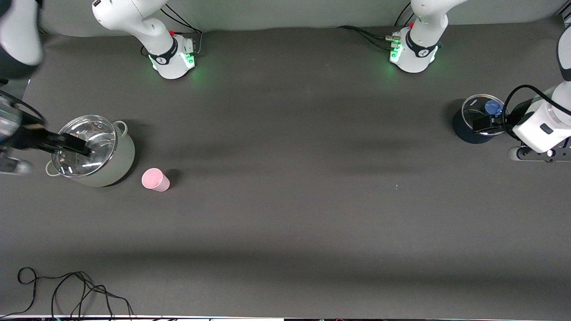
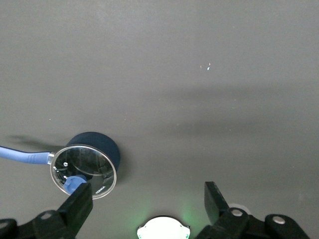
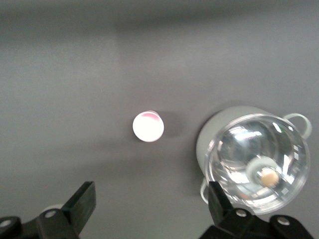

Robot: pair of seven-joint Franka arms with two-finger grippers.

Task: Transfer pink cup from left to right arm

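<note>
The pink cup [image 1: 155, 179] stands upright on the dark table at the right arm's end, beside a grey pot and a little nearer to the front camera. It also shows in the right wrist view [image 3: 148, 126], seen from above. My right gripper [image 1: 82, 146] hangs open and empty over the grey pot's lid; in its own view [image 3: 149, 199] the cup lies apart from the fingers. My left gripper [image 1: 488, 122] is open and empty over a dark blue pot at the left arm's end, with its fingers spread wide in its own view [image 2: 147, 199].
The grey pot [image 1: 120, 162] with a glass lid also shows in the right wrist view [image 3: 209, 144]. The dark blue pot [image 1: 464, 131] has a glass lid with a blue knob [image 2: 75, 183]. Loose black cables [image 1: 67, 290] lie near the table's front edge.
</note>
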